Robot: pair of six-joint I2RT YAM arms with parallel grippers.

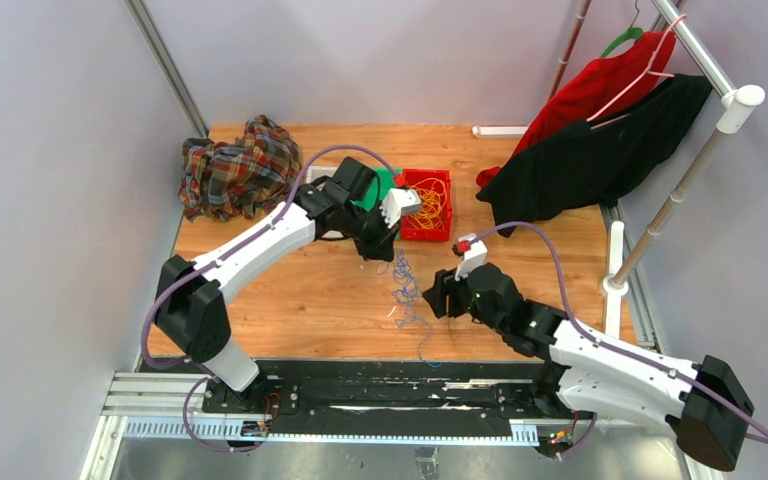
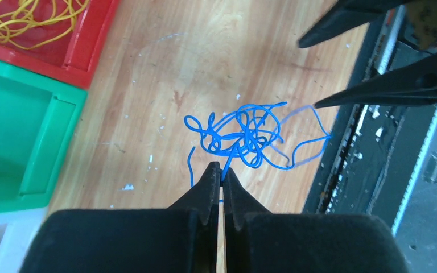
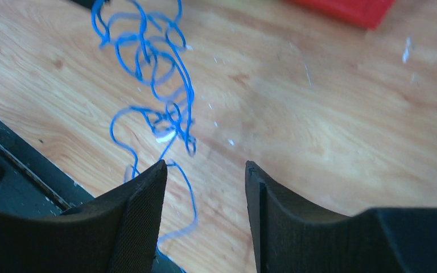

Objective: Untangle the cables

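Left gripper: our left gripper (image 2: pixel 222 172) is pressed together, pinching one strand of the blue cable (image 2: pixel 244 133) right at the fingertips.
Why that hold: we judge that a tip pinch on a single strand leaves the rest of the knot free beyond the fingers, so loops can be drawn out rather than crushed.
Blue cable: the knot sits just ahead of the left fingertips, over the table (image 2: pixel 216 57).
From the right wrist: the tangle hangs ahead of the jaws and to their left, and a trailing loop passes just beside one fingertip. We cannot tell whether it touches.
Right gripper: our right gripper (image 3: pixel 205 170) is spread, with nothing between its fingers.
Why open: we take it to be lined up for a second strand, so both arms can pull apart.
Yellow cables: the yellow cables (image 2: pixel 23 17) lie in the red bin (image 2: pixel 85 51), ahead and right of the left gripper and well apart from the knot, with the green bin (image 2: pixel 34 142) beside it.
Risk: a pull on the wrong loop could tighten the knot.
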